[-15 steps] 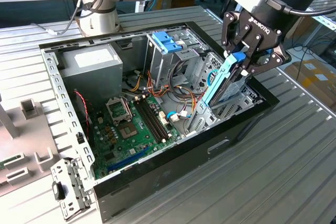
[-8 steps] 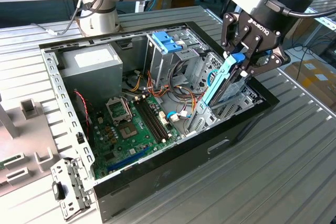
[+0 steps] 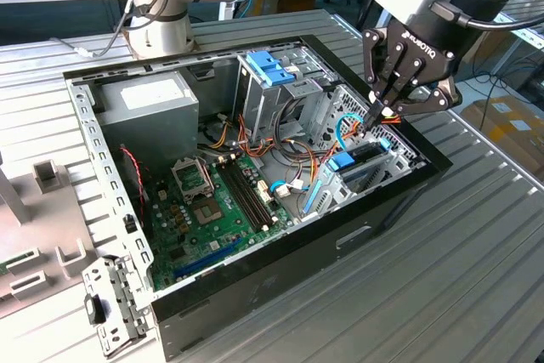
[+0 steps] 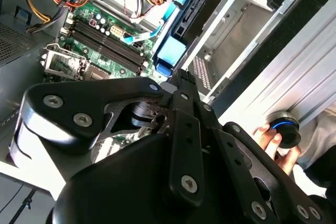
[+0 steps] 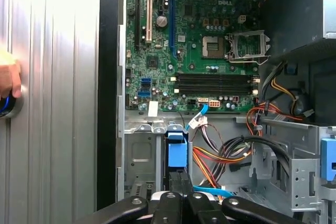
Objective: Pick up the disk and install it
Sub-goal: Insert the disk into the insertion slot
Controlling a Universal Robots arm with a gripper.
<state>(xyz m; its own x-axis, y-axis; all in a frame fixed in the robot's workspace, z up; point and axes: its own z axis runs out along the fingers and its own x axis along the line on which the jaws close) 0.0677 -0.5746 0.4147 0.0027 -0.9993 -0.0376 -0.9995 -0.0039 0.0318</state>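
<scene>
1. The gripper (image 3: 381, 113) hangs over the open computer case (image 3: 255, 295) at its end on the exterior view's right. Its fingers are pinched together, with nothing visible between them.
2. The disk (image 3: 366, 156) sits in the metal bay just below the fingertips, beside a blue latch (image 3: 341, 161).

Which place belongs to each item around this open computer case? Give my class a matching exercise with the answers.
Items:
1. flat green motherboard
2. grey metal power-supply box
3. black robot tool
4. loose perforated silver bracket

Places:
A. on the ribbed table, outside the case
B. over the drive bay, at the exterior view's right
C. on the case floor
D. in the case corner, at the exterior view's left

Pairs: 1-C, 2-D, 3-B, 4-A
</scene>
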